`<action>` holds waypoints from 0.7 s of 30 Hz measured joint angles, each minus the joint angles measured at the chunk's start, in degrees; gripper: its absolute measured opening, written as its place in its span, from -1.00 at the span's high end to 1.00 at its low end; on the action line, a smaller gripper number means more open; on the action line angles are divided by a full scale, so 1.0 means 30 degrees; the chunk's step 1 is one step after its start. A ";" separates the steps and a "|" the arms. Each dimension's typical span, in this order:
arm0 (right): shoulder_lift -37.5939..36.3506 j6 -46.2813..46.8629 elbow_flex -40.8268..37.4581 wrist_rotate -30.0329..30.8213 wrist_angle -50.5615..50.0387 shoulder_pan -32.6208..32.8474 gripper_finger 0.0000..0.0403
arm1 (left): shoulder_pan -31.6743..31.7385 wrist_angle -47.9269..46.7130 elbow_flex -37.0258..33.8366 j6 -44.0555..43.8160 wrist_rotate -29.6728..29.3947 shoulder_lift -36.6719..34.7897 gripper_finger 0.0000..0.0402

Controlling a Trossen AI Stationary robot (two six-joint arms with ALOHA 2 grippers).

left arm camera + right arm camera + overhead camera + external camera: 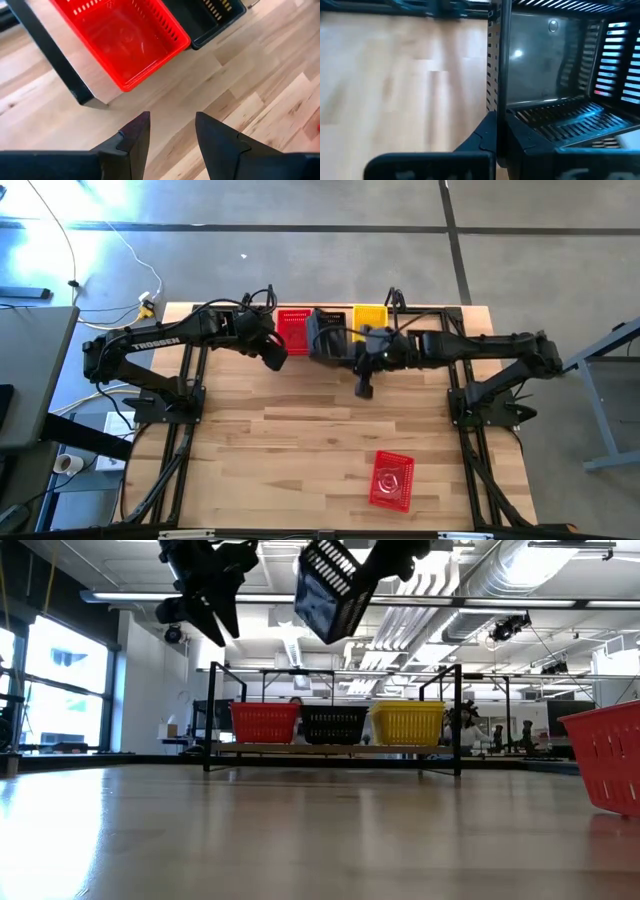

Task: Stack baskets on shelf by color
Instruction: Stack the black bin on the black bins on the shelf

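A red basket (265, 723), a black basket (334, 724) and a yellow basket (408, 723) stand side by side on the shelf (330, 749) at the table's far edge. Another black basket (330, 585) is lifted high and tilted in my right gripper (501, 120), just in front of and above the shelf's middle (325, 335). One more red basket (392, 478) rests on its base near the table's right front. My left gripper (172, 120) is open and hovers before the shelf's red basket (125, 40), touching nothing. My right gripper is shut on the held black basket's side wall (495, 75), at the rim. One finger (535, 137) is inside the basket and one finger (482, 137) outside. The basket is lifted clear of table and shelf and hangs tilted.
The shelf's black wire end frames (210, 715) stand upright at both ends. One frame leg (50, 55) lies close beside my left gripper. Bare wooden tabletop (300, 440) spreads across the middle and near side. The room shows beyond the shelf.
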 joint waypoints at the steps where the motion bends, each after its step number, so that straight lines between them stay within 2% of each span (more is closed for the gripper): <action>1: 0.0000 -0.0610 0.0002 0.0265 0.0031 -0.0315 1.00 | 0.0000 0.0000 -0.0001 -0.0187 0.0000 0.0000 0.27; 8: 0.0005 -0.3814 0.0000 0.0314 -0.0039 -0.2656 1.00 | 0.0000 0.0007 -0.0001 -0.0715 -0.0007 0.0000 0.27; 14: 0.0191 -0.5394 0.0227 0.0700 -0.0287 -0.4220 1.00 | 0.0000 0.0022 -0.0001 -0.0735 -0.0126 0.0000 0.27; 21: 0.1871 -0.6063 0.3561 0.0873 -0.2779 -0.5098 1.00 | 0.0000 0.0044 -0.0001 -0.0864 -0.0223 0.0007 0.27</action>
